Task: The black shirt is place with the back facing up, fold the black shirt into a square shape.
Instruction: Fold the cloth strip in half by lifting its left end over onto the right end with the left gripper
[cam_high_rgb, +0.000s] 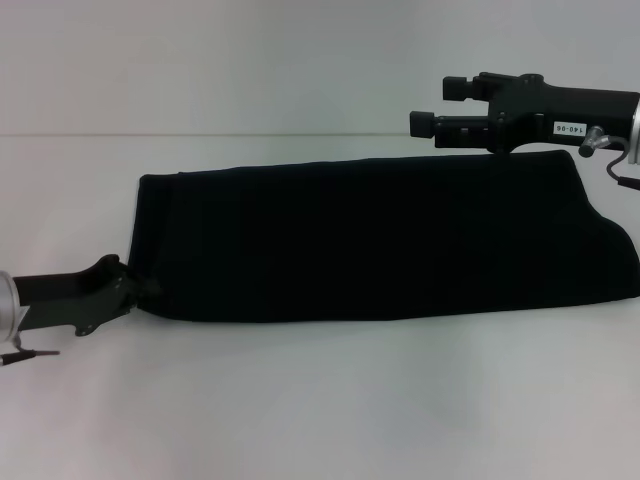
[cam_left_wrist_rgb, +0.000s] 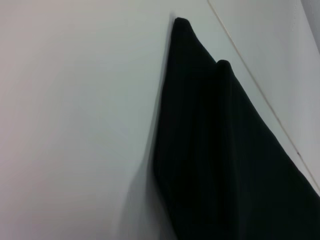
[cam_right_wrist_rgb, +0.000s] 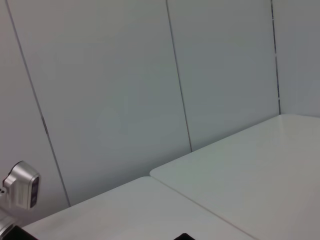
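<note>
Black shirt (cam_high_rgb: 380, 235) is folded into a long band; crosswise folds remain. Left gripper (cam_high_rgb: 125, 290) is clamped on its corner; right gripper (cam_high_rgb: 432, 108) is held spread above.

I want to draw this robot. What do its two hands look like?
Both are black and blocky with silver metal wrists. The right gripper has two stubby fingers, a white label reading 140-06 and a dark cable at its wrist. The left gripper is black too, with thin wires by its wrist.
</note>
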